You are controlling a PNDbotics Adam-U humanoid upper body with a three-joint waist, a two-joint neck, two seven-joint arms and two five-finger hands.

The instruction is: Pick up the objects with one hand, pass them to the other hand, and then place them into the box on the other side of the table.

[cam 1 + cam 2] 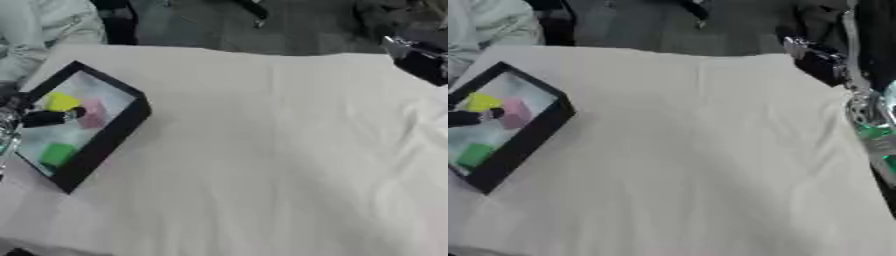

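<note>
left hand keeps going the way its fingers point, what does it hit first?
Probably the pink block: the left hand reaches rightward over the black box, fingertip right beside it. Height above it is unclear, so it might pass over.

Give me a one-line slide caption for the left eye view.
Left hand reaches over the black-walled box holding yellow, pink and green blocks, on a white cloth-covered table.

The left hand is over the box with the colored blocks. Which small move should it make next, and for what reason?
Probably the left hand should lower a little onto the pink block and close on it. Its dark fingers already reach over the black box, ending right beside that block, between it and the yellow block. The green block lies farther off. Whether it touches pink yet, I cannot tell.
</note>
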